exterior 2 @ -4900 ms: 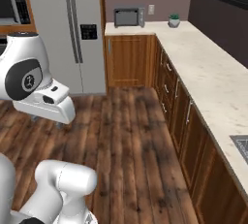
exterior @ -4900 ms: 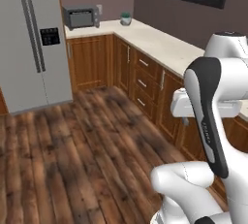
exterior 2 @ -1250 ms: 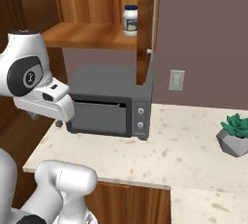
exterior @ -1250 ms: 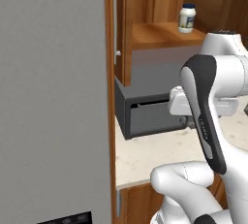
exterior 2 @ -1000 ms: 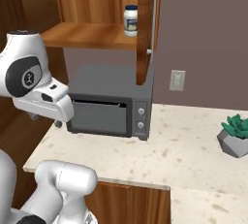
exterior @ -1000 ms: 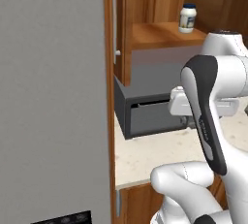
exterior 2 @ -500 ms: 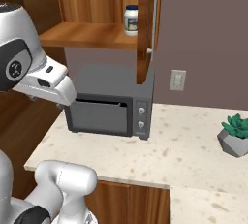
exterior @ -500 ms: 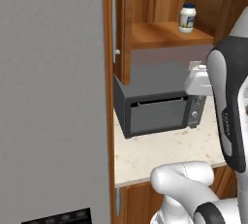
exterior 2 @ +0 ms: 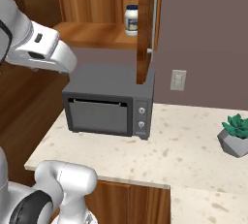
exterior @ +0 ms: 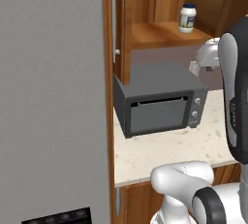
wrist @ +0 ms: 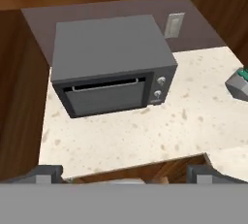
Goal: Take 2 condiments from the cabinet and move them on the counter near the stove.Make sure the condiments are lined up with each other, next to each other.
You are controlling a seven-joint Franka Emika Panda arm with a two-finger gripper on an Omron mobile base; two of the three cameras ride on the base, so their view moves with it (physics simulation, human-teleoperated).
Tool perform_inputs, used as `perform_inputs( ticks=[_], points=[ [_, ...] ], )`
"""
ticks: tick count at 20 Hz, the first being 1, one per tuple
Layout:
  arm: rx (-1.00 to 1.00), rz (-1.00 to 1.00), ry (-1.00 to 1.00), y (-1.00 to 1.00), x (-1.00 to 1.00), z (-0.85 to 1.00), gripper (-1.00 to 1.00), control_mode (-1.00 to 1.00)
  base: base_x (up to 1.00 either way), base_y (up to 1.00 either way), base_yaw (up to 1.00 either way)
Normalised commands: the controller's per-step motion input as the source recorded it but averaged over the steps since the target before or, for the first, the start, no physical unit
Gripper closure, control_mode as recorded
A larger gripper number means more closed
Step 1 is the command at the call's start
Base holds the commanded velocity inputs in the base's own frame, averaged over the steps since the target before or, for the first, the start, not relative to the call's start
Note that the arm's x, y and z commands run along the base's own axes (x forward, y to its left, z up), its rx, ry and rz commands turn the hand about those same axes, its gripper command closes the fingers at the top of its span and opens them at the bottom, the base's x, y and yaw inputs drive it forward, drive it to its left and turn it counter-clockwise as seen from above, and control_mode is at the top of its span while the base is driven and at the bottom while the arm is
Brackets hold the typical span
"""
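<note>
The white Franka arm with dark joints rises with its elbow high and its forearm reaching forward. The two-finger gripper (wrist: 123, 174) points forward and down, its small dark fingertips (wrist: 46, 173) spread wide, holding nothing.

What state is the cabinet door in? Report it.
Open. The cabinet door stands swung out edge-on, so the shelf inside and the white jar standing upright on it are exposed.

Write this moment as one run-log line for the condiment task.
stage: reaching up toward cabinet | fingers: open, empty | white jar: upright on cabinet shelf, untouched | toaster oven: on counter below shelf
</note>
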Motion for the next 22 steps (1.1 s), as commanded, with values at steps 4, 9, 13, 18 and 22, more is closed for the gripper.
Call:
perform_inputs(
  ticks=[4, 9, 13, 18, 22],
  points=[
    [-0.21, -0.01, -0.20, 0.00, 0.26, 0.38, -1.00, -1.00, 0.00, 0.00, 0.00],
    [-0.19, -0.04, -0.10, 0.00, 0.56, 0.23, -1.00, -1.00, 0.00, 0.00, 0.00],
    [-0.05, -0.07, -0.02, 0.00, 0.68, 0.02, -1.00, -1.00, 0.00, 0.00, 0.00],
    [0.00, -0.06, -0.01, 0.00, 0.77, 0.00, -1.00, -1.00, 0.00, 0.00, 0.00],
    [0.00, 0.00, -0.16, -0.11, 0.50, 0.07, -1.00, -1.00, 0.00, 0.00, 0.00]
  ],
)
